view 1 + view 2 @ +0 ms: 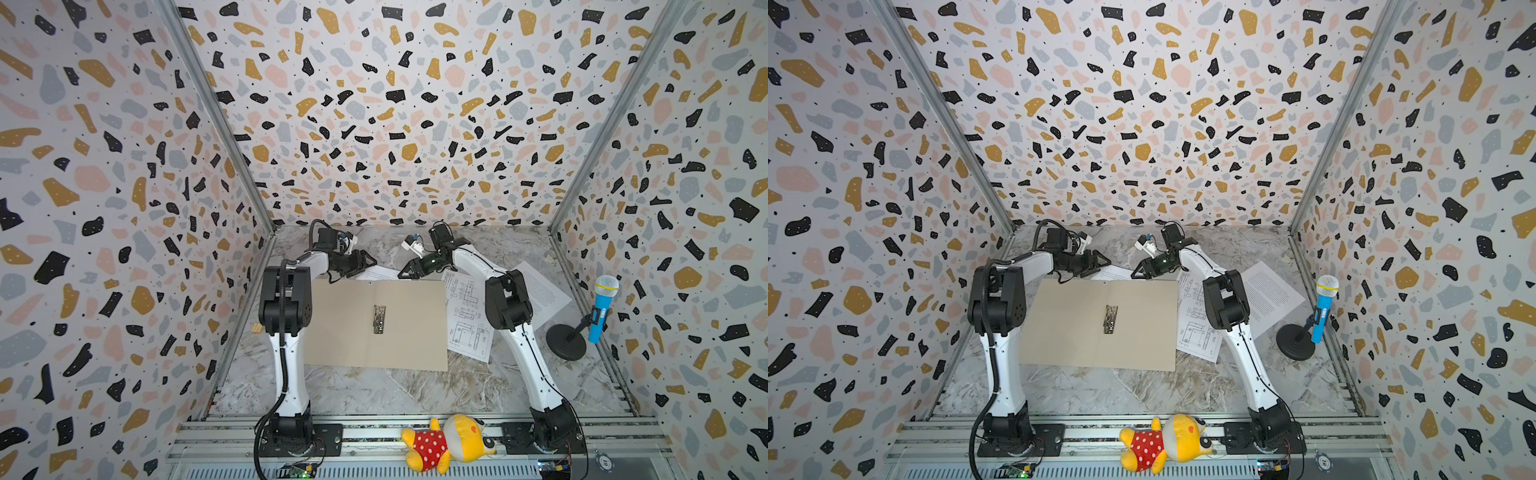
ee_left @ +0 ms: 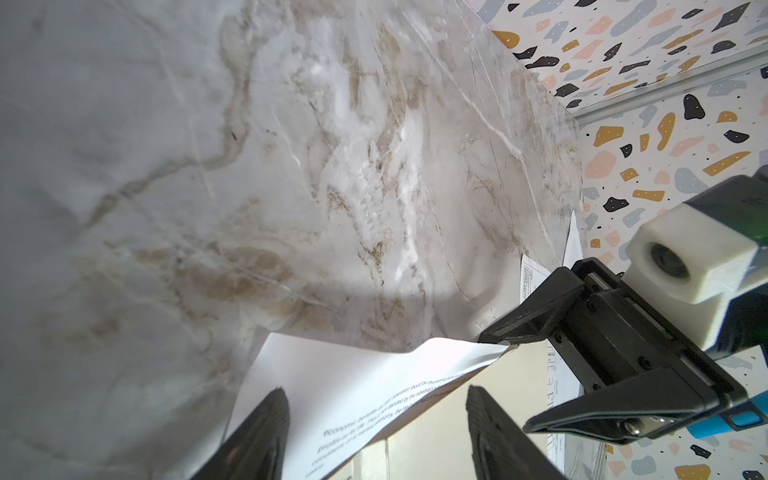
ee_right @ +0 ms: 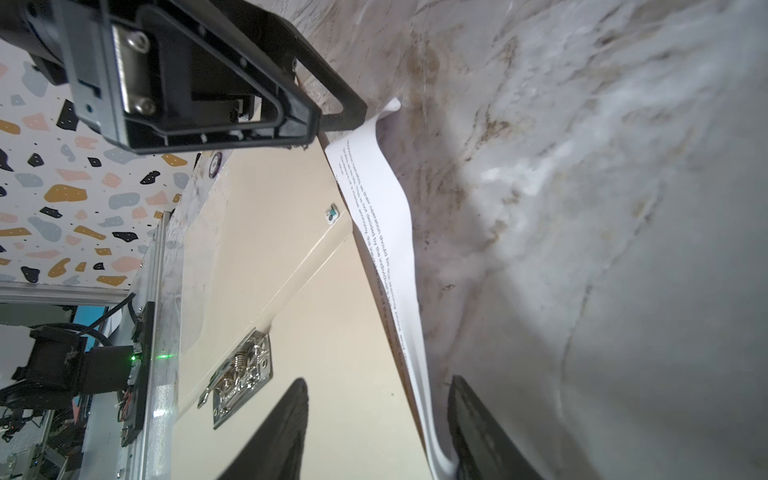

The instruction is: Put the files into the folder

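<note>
**Far sheet straddled by both tools, not yet gripped**

In both top views the folder (image 1: 340,332) lies open and flat at the middle of the counter (image 1: 415,395), with its clip (image 1: 379,319) bare on the spine. No files are in it. One text sheet (image 1: 380,273) shows at the folder's 12 o'clock edge. The drawing sheet (image 1: 467,334) lies just beside the folder at 3 o'clock, and a second text sheet (image 1: 548,295) lies further out the same way. The left tool (image 1: 357,268) and the right tool (image 1: 407,273) are near each other over the 12 o'clock sheet.

The left wrist view shows the left tool's jaws wide, straddling that sheet and holding nothing. One finger (image 2: 536,316) of the right tool touches the sheet's raised corner.

The right wrist view shows the right tool's jaws partly open. The sheet's curled end sits between them against one finger (image 3: 482,432), not pinched.

As I judge it, a pinch on that curl could crease the paper or slip off it. The inner jaw could catch the folder's edge and drag the cardboard along. If the left tool pins the other corner during a pull, the sheet may buckle or tear. Tools this near could also knock together.
</note>
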